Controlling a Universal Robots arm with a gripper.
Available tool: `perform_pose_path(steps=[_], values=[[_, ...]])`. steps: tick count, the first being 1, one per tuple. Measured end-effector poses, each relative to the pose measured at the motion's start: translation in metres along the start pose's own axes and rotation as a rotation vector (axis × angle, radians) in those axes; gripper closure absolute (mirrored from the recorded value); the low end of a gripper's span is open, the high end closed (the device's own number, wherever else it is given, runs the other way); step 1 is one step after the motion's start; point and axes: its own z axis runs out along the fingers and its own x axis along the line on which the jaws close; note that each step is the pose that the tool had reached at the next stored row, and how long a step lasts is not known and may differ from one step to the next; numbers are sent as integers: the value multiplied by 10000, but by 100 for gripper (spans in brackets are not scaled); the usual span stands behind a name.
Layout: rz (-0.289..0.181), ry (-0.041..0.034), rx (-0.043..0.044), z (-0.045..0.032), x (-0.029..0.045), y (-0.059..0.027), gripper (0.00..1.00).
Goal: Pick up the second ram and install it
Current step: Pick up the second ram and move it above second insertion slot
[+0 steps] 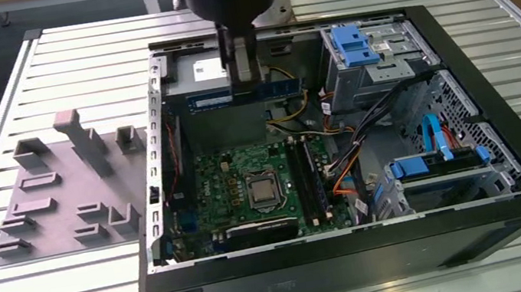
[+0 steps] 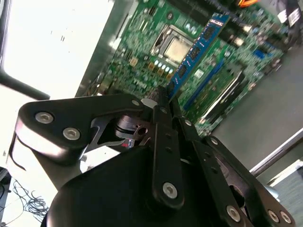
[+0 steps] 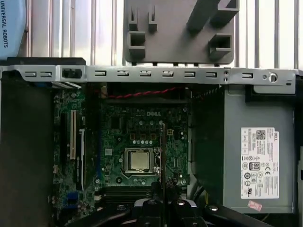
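My gripper [image 1: 245, 78] hangs over the far part of the open computer case [image 1: 513, 178], shut on the second ram [image 1: 232, 97]. The stick is a thin blue-green board with black chips, held level above the green motherboard [image 1: 235, 184] and not touching it. In the second wrist view the ram [image 2: 196, 47] sticks out from between the fingers [image 2: 161, 101] towards the processor socket [image 2: 177, 47]. The first wrist view has the ram edge-on as a thin dark line [image 3: 162, 151] over the board, beside the socket [image 3: 140, 161]. The long black memory slots [image 1: 305, 182] lie at the exterior view's right of the socket.
A grey plastic holder tray [image 1: 71, 190] lies on the slatted table at the exterior view's left of the case. Inside the case are a grey power supply [image 3: 258, 156], blue drive brackets [image 1: 359, 42], bundled cables [image 1: 362, 131] and a drive cage [image 1: 439, 166].
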Motion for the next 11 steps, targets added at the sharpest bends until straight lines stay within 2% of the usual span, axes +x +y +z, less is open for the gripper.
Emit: perform_pose_path(steps=[11], values=[[1, -19, 0, 24, -4, -497, 86]])
